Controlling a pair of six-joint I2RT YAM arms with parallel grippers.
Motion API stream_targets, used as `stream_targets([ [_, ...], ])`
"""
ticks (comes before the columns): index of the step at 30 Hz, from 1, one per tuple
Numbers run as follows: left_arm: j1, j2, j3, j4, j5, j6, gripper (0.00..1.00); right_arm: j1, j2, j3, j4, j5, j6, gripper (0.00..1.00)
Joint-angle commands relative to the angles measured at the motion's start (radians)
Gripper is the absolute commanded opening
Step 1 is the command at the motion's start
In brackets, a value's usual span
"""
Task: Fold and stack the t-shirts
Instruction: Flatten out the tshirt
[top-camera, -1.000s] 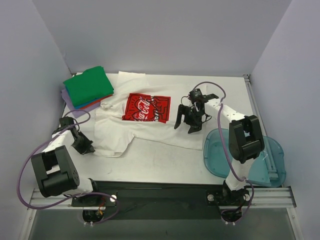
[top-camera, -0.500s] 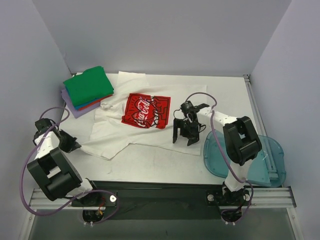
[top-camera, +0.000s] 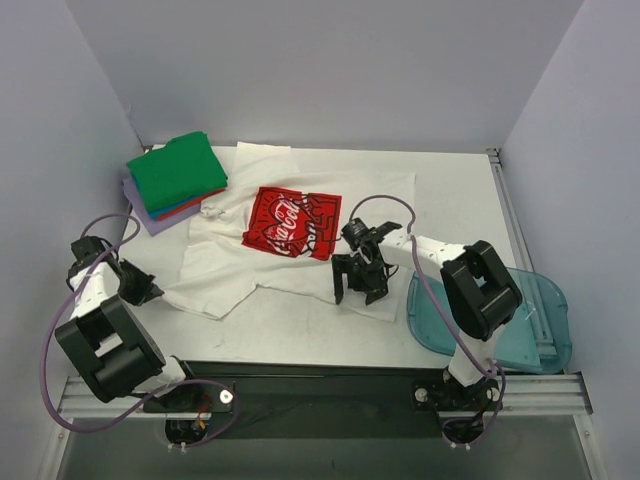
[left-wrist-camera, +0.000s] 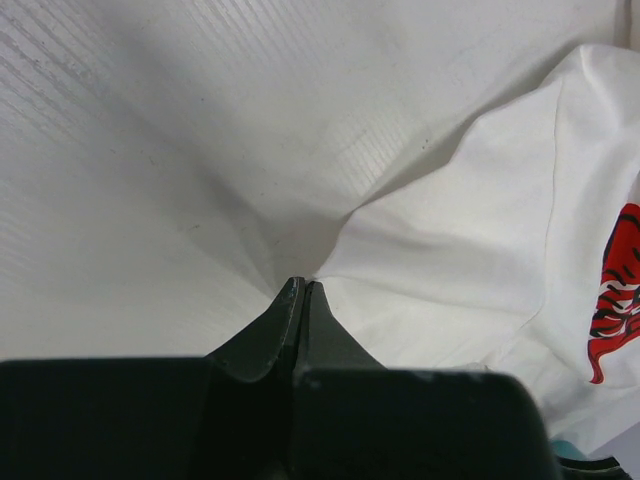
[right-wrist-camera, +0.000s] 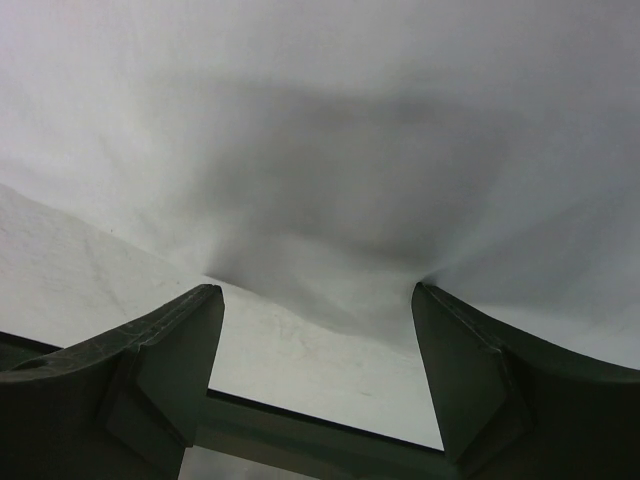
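Note:
The white t-shirt (top-camera: 300, 265) with a red logo (top-camera: 292, 222) lies spread on the table. My left gripper (top-camera: 143, 291) is shut on its left sleeve edge; in the left wrist view the jaws (left-wrist-camera: 300, 286) pinch the cloth (left-wrist-camera: 470, 250), which pulls into folds at the tips. My right gripper (top-camera: 353, 292) is open, low over the shirt's near hem. In the right wrist view its fingertips (right-wrist-camera: 208, 300) straddle the white cloth (right-wrist-camera: 350, 150) at the hem. Folded shirts are stacked at the back left, green (top-camera: 178, 170) on top, lavender (top-camera: 148, 214) at the bottom.
A translucent blue bin (top-camera: 530, 325) lies at the near right, partly beneath my right arm. The grey walls close in the left, back and right sides. The dark front edge of the table (top-camera: 320, 372) runs below the shirt.
My left gripper pulled the sleeve out to the left, then held still. My right gripper moved nearer across the shirt, down to its near hem.

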Motion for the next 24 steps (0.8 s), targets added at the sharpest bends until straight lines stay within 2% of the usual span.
stream_targets([
  [1, 0.006, -0.026, 0.048, -0.009, 0.0, 0.005, 0.0, 0.065, -0.031, -0.043, -0.043, -0.006, 0.026, 0.77],
  [8, 0.01, 0.009, 0.117, -0.026, -0.004, -0.009, 0.0, 0.13, -0.076, -0.069, -0.069, 0.04, 0.047, 0.77],
  [16, 0.03, 0.043, 0.174, -0.036, 0.009, -0.023, 0.0, 0.156, -0.323, -0.17, -0.123, 0.216, 0.133, 0.76],
  [24, 0.028, 0.018, 0.141, -0.033, 0.015, -0.02, 0.0, 0.156, -0.395, -0.281, -0.14, 0.322, 0.208, 0.55],
])
